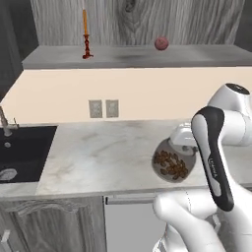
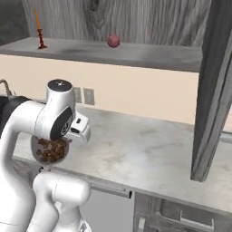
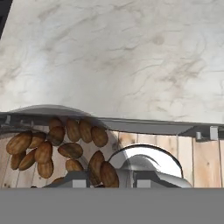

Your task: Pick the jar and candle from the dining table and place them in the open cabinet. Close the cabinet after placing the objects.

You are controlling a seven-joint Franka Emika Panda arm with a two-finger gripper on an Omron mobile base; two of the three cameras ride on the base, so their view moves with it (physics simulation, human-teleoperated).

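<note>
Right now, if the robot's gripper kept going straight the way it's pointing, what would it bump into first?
The gripper is clamped on the jar and seems to point down, so the jar would probably meet the marble counter edge or the wooden floor first; depth is unclear.

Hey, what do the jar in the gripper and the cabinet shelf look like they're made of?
The jar looks like clear, glossy glass: the brown nuts inside show straight through its wall. The cabinet shelf looks like matte grey wood or a wood-look laminate; the back panel above it shows grain lines and a knot.

Glossy white rounded arm (image 1: 216, 147), black joint bands, dark caps
</note>
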